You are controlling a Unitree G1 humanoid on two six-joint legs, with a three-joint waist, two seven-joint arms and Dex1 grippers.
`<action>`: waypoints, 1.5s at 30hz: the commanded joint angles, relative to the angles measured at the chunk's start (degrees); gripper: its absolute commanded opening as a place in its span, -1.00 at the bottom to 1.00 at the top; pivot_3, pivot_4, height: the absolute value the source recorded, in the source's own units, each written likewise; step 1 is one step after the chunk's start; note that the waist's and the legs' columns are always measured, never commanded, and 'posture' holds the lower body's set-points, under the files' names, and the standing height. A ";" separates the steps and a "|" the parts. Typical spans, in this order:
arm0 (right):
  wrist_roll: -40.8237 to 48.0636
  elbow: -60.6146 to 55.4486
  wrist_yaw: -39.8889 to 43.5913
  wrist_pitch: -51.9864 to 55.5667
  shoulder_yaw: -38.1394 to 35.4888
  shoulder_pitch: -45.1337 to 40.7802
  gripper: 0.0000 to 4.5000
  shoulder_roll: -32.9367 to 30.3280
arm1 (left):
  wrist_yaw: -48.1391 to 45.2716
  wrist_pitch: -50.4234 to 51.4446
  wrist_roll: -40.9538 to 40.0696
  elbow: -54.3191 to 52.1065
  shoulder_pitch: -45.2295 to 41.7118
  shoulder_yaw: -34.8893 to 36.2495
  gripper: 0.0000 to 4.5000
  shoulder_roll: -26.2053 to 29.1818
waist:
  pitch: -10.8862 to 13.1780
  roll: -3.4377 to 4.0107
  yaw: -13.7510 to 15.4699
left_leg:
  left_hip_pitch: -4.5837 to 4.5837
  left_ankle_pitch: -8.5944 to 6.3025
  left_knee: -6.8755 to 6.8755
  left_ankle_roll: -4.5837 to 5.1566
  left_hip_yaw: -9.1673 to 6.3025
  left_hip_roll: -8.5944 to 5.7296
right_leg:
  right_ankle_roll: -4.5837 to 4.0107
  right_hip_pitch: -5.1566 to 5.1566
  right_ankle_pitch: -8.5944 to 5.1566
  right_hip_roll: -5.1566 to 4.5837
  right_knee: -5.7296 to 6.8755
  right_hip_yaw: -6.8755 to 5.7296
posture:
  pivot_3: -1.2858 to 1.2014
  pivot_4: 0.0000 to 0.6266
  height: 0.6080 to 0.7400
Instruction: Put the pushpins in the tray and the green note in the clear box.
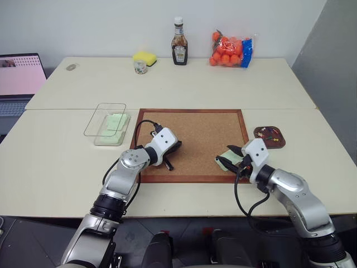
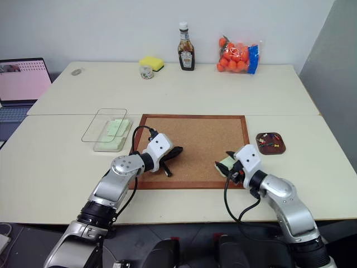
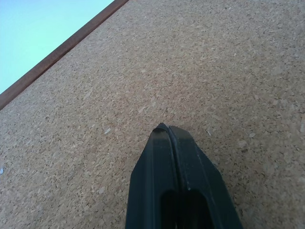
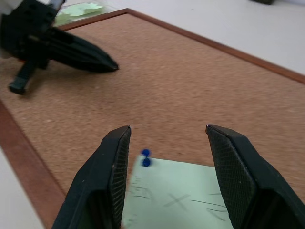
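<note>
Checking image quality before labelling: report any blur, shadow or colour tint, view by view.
Left wrist view: table tinted cyan, shut left gripper sharp. Right wrist view: green note and blue pushpin slightly soft. Left eye view: even light, faint shadows on the corkboard.

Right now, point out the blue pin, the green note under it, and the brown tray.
blue pin (image 4: 145, 157): right wrist view, on its head.
green note (image 4: 181, 200): right wrist view, on its middle.
brown tray (image 1: 260, 133): left eye view, on its left rim.

Pale green note (image 4: 176, 195) pinned flat on corkboard (image 1: 201, 134) by blue pushpin (image 4: 145, 158)
</note>
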 commanded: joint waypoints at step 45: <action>-1.49 -1.45 1.94 -9.62 -1.48 -5.52 -0.99 3.73 | -0.38 2.54 0.25 0.45 3.11 -0.30 -1.00 -0.14 | 0.00 -0.01 -0.15 | 0.00 0.00 -0.01 0.00 -0.01 0.02 | 0.00 -0.02 0.00 0.02 0.00 0.02 | 0.03 -0.52 1.00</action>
